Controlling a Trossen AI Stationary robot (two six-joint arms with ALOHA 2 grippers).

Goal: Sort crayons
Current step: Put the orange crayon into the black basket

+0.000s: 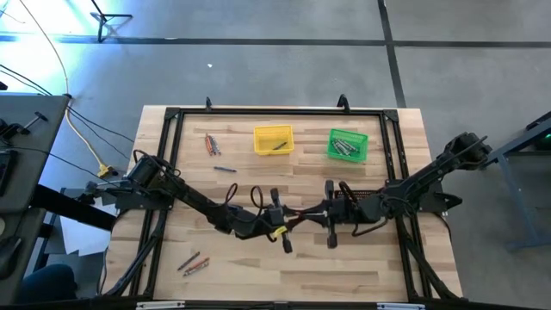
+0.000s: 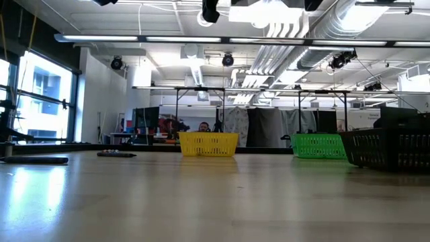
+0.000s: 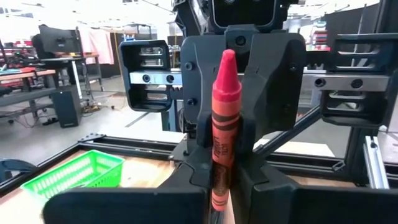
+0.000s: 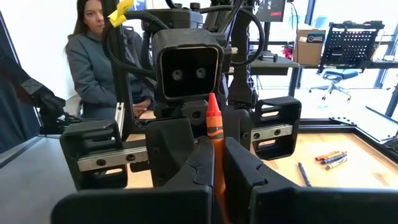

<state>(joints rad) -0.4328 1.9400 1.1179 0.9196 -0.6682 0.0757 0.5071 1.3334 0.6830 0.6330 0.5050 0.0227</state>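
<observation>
Mid-worktop, left tool [image 3: 217, 186] and right tool [image 4: 214, 174] met, both clamped on one red crayon [image 3: 222, 124] (likely a handover); yellow bin [image 1: 273, 139] waited near the far edge.

The high view looks straight down from above on the whole wooden surface [image 1: 284, 258], both arms meeting near its middle. The low view sits at surface level, facing level across toward the yellow bin [image 2: 208, 144] and green bin [image 2: 319, 146], both also seen from overhead (with the room beyond). Each wrist camera looks forward past its own fingers, very close, straight at the opposite arm's camera housing. Both share one upright red crayon [image 3: 222, 124] between them. The left wrist view also catches the green bin; the right wrist view catches loose crayons [image 4: 329, 158] on the surface.
</observation>
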